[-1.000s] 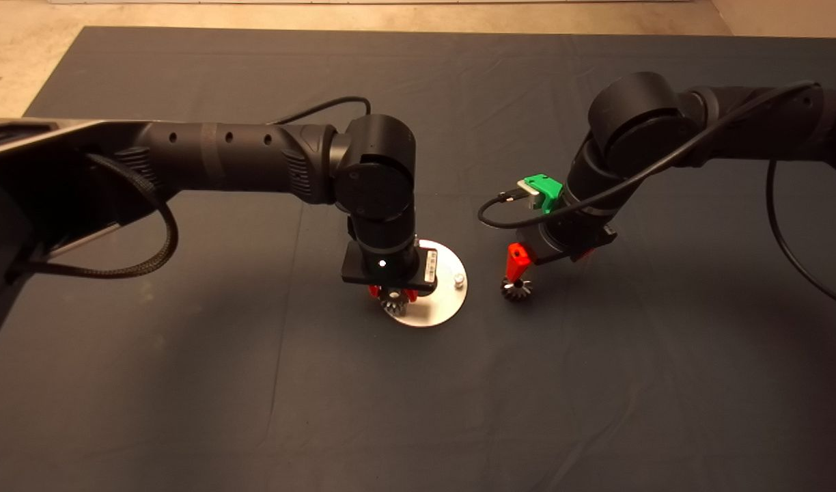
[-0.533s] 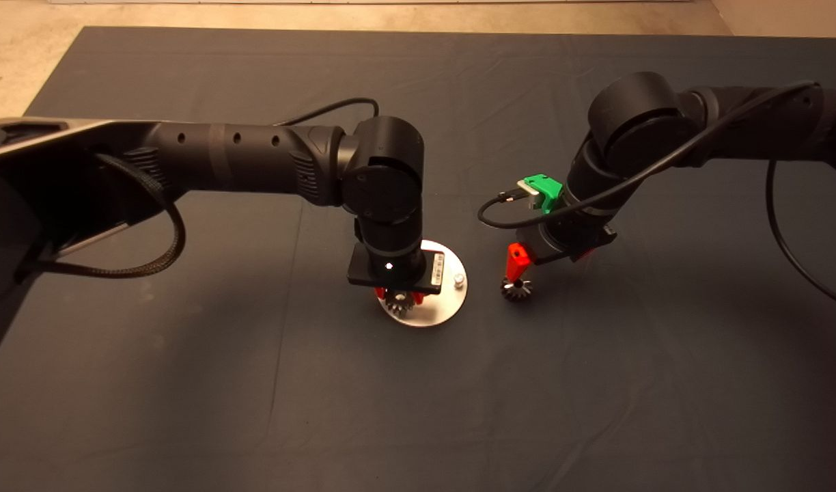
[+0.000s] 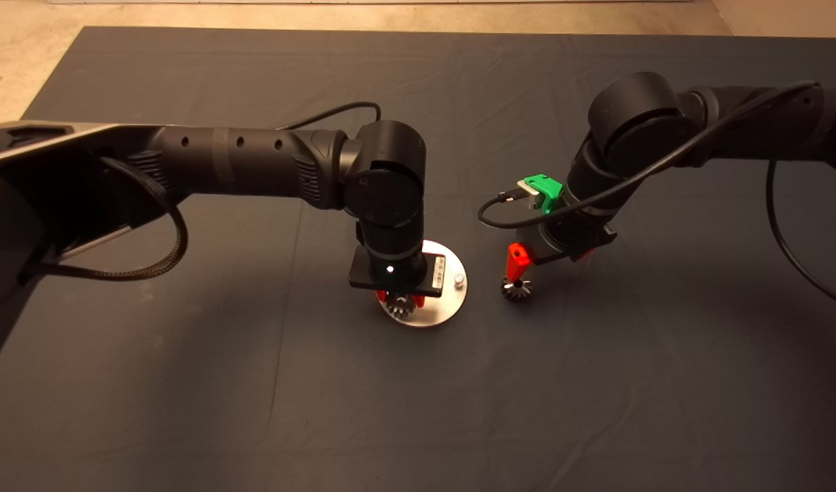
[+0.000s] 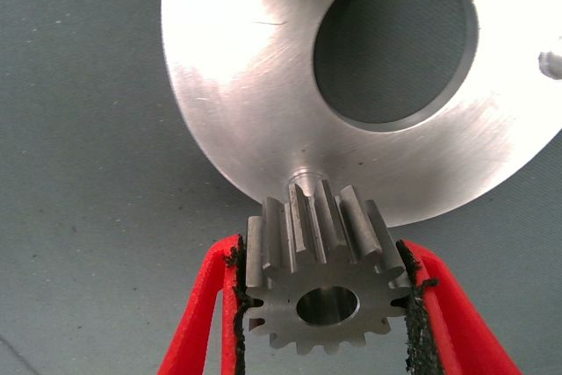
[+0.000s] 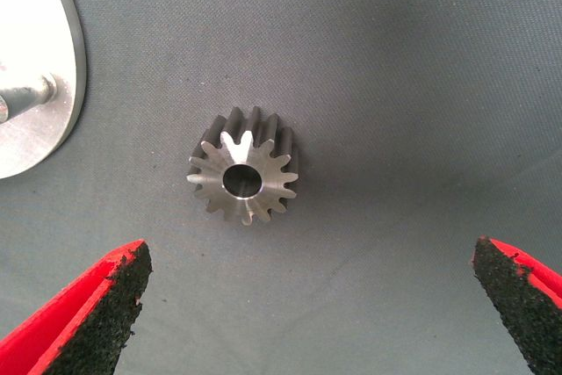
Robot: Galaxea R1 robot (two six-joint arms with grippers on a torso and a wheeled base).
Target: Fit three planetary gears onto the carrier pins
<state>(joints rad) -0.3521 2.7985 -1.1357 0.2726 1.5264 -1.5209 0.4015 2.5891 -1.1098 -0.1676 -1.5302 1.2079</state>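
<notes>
While clamped across the teeth between the left gripper pads, first gear hangs just over a carrier pin at the plate rim. Looks solid steel: stiff, dense, slick on the flanks, so best gripped square across tooth tips, bore kept vertical. Second gear lies flat on the mat under the wide-open right gripper, just beside the plate.

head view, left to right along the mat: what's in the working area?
Left gripper shut on a gear over the silver plate → free carrier pin → gear on the mat with the open right gripper above it.
</notes>
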